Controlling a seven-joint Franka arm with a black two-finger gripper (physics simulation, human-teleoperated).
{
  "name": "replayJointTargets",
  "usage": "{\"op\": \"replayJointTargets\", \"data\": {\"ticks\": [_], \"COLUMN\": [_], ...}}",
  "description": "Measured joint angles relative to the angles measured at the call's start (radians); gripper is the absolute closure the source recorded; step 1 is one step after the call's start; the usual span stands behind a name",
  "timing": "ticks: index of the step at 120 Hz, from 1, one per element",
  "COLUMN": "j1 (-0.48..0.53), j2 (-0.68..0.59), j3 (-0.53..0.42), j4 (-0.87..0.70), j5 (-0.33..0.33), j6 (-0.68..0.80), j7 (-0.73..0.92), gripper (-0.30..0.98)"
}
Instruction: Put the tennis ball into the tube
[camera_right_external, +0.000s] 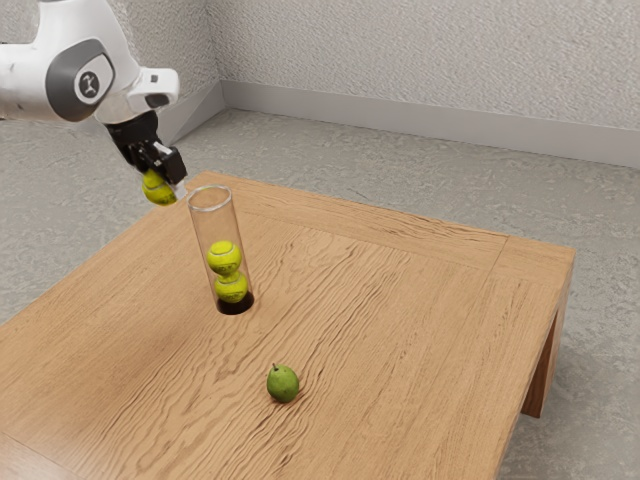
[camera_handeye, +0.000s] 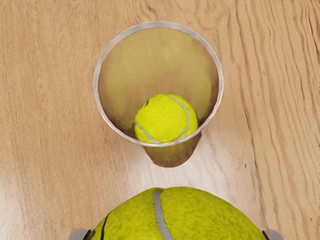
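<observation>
Reaches over a grained wooden table (camera_right_external: 400, 330), on grey floor (camera_right_external: 600, 240) near pale walls (camera_right_external: 420, 60). Clamps a tennis ball (camera_right_external: 158, 188) within the claw (camera_right_external: 168, 183), spread ball-wide, near the tube (camera_right_external: 218, 226).

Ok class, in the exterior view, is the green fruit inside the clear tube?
No, the green fruit lies on the wooden table, apart from the clear tube, which has two tennis balls stacked inside.

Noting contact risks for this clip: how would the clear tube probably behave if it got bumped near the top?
The tube would likely tip rather than slide, being tall and narrow on a small base. The two tennis balls low inside probably steady it a little. Its round, straight wall looks stiff, so it might roll once down.
</observation>
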Motion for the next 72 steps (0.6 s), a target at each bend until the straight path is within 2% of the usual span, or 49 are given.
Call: {"op": "replayJointTargets", "data": {"ticks": [27, 72], "j1": [-0.035, -0.027], "j2": [0.184, 0.295], "j3": [-0.016, -0.01], "j4": [0.189, 0.311], "j5": [-0.003, 0.008], "j6": [-0.024, -0.038], "j7": [-0.008, -0.016], "gripper": [0.47, 0.48]}}
